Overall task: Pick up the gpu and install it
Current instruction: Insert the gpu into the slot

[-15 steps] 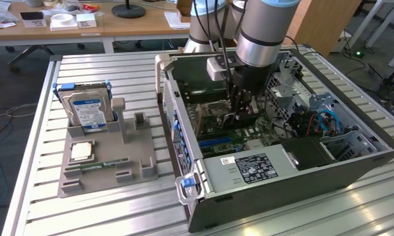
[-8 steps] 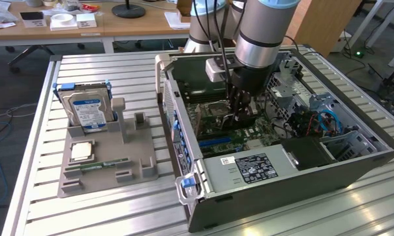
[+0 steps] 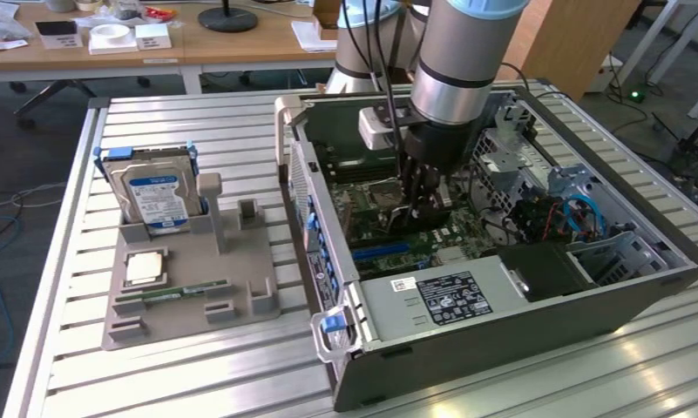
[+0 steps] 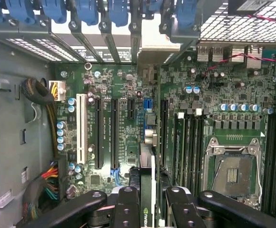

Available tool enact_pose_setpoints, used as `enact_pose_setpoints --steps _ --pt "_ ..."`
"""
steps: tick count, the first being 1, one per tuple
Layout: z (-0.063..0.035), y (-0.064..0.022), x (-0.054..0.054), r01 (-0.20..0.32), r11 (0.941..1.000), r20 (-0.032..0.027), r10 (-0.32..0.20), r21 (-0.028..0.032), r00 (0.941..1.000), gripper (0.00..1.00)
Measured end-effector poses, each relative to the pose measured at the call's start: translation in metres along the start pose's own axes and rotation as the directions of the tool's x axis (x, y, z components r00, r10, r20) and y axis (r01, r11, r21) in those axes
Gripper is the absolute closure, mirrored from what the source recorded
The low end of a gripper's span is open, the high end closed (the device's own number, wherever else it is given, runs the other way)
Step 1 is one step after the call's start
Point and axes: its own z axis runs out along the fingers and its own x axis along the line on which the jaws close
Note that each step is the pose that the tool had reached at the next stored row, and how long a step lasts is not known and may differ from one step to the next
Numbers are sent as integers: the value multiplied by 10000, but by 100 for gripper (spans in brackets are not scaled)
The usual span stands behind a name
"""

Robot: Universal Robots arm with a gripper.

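End effector (image 4: 151, 192) is clamped on the gpu (image 4: 146, 164): a finger on each flat face, card edge-on between them, long edge pointing down at the board. Held by the faces, I judge, so the connector edge is free to meet a slot and the bracket end can face the case's rear openings.

Directly under me is the motherboard (image 4: 128, 85). The long black expansion slots (image 4: 99, 133) run parallel to the card, just to either side of it. Can't tell which slot the card is lined up with, or whether it touches the board yet.

Further out on the same board: the memory slots (image 4: 188, 142), then the open CPU socket (image 4: 233, 171).

I'm reaching down inside the PC case (image 3: 627, 287), which lies on its side, open face up, so slots are reachable from above. Its power supply (image 3: 442, 296) sits at the end nearer the exterior camera.

Outside the case and well apart from me, the grey tray (image 3: 151, 335) on the surface (image 3: 151, 383) holds a hard drive (image 3: 157, 196) upright, a processor chip (image 3: 143, 268) flat and a memory stick (image 3: 174, 292).
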Motion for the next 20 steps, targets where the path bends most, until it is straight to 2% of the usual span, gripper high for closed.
enact_pose_setpoints --steps 20 --pt "9 64 0 2 10000 1 -2 5 10000 74"
